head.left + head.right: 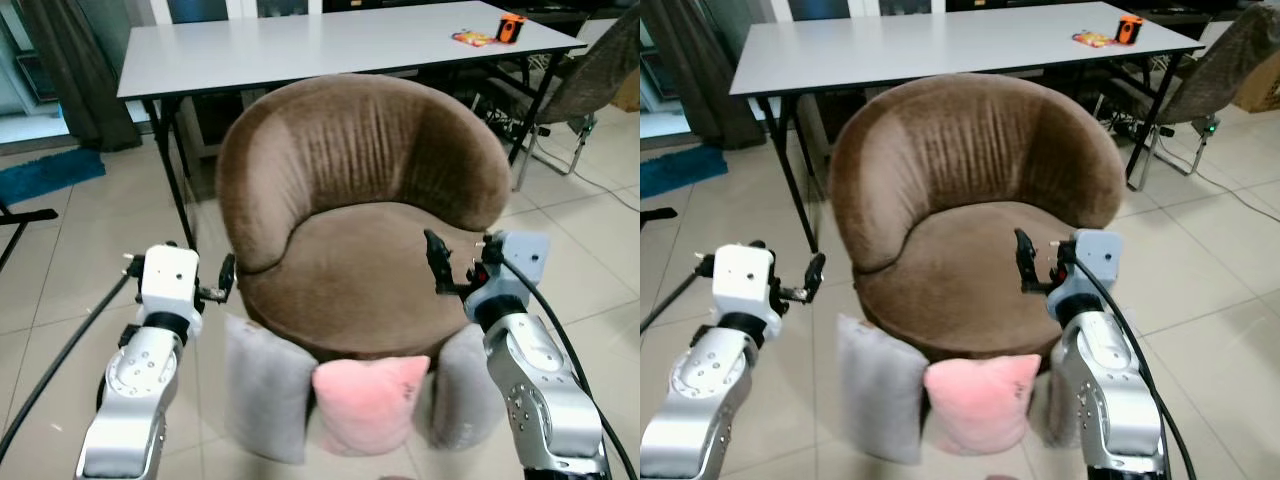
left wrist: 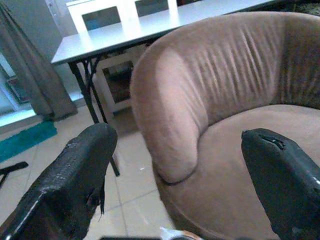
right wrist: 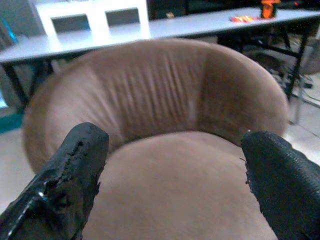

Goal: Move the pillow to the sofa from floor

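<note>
A pink pillow point(image 1: 368, 403) stands on the floor against the front of the brown round sofa chair point(image 1: 360, 200). A grey pillow point(image 1: 265, 385) leans on its left and another grey pillow point(image 1: 462, 385) on its right. My left gripper point(image 1: 180, 268) is raised beside the chair's left edge, above the left grey pillow, and is open with nothing in it. Over the right front of the seat point(image 3: 175, 195) my right gripper point(image 1: 487, 262) is also open and holds nothing. Both wrist views look past wide-apart black fingers point(image 2: 75, 175) at the chair's back.
A long grey table point(image 1: 330, 45) stands right behind the chair, with an orange object point(image 1: 511, 27) and a small packet on it. A folding chair point(image 1: 590, 70) and cables are at the right. A dark curtain and a blue mat point(image 1: 45, 172) are at the left. Tiled floor lies around.
</note>
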`<state>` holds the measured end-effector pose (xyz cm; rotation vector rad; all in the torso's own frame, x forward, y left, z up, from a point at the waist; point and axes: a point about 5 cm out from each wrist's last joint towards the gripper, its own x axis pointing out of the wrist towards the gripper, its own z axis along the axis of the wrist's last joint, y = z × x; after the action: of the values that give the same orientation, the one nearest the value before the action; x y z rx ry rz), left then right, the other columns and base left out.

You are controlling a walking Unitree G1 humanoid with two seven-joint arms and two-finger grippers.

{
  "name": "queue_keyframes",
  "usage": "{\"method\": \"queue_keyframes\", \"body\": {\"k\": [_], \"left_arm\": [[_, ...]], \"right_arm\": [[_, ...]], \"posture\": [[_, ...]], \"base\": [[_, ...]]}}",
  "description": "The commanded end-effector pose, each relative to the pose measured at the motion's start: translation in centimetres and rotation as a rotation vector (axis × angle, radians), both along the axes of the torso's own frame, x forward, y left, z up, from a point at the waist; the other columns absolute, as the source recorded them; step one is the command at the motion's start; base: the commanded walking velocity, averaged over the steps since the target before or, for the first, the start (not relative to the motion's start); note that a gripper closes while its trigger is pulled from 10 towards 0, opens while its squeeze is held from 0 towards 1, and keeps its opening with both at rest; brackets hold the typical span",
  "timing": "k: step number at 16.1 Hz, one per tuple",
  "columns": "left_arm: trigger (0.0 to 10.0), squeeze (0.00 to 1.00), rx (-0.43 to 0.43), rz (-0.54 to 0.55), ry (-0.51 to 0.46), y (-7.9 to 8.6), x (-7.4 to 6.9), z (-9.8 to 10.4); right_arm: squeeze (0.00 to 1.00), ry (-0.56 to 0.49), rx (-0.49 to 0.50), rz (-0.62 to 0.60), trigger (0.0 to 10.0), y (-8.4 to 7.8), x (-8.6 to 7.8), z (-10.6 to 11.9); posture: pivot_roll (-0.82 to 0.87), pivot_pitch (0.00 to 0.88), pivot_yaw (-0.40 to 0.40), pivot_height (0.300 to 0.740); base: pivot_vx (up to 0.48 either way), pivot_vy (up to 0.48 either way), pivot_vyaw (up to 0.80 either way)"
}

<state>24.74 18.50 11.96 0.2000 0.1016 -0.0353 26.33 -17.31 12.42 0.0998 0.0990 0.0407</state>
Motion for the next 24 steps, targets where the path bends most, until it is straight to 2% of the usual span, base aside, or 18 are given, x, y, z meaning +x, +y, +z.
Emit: {"method": "queue_keyframes", "body": {"k": [1,4,8,11,16,19,24], "left_arm": [[10.0,0.0,0.022,0.009,0.011,0.1,-0.1,-0.3],[10.0,0.0,0.033,0.021,0.005,0.4,-0.4,0.0],[10.0,0.0,0.048,0.029,-0.001,0.6,-0.4,0.1],[10.0,0.0,0.059,0.015,-0.006,0.5,0.1,0.1],[10.0,0.0,0.068,0.014,-0.021,0.5,0.7,0.2],[10.0,0.0,0.116,0.016,-0.025,0.9,0.5,0.3],[10.0,0.0,0.114,0.038,-0.03,1.4,0.4,0.2]], "right_arm": [[1.0,-0.005,-0.001,0.0,10.0,0.0,0.1,0.0],[1.0,-0.036,-0.012,0.045,10.0,0.7,1.2,0.4],[1.0,-0.042,-0.003,0.056,10.0,1.0,2.2,0.5],[1.0,-0.033,-0.021,0.059,10.0,1.4,1.8,0.3],[1.0,-0.026,-0.013,0.053,10.0,1.0,1.9,0.0],[1.0,-0.023,-0.002,0.041,10.0,1.3,1.9,-0.3],[1.0,-0.012,-0.001,0.046,10.0,1.6,1.6,-0.9]], "posture": [[-0.08,0.0,0.028,0.74],[-0.05,0.0,0.011,0.74],[-0.04,0.0,0.011,0.74],[-0.06,0.0,0.011,0.74],[-0.05,0.0,0.0,0.74],[-0.05,0.0,0.012,0.74],[-0.05,0.0,0.014,0.74]], "base": [[0.0,-0.469,0.0],[0.0,-0.47,0.0],[0.0,-0.472,0.68],[0.0,-0.471,0.79],[0.0,-0.472,0.79],[0.0,-0.471,0.79],[0.0,-0.469,0.79]]}}
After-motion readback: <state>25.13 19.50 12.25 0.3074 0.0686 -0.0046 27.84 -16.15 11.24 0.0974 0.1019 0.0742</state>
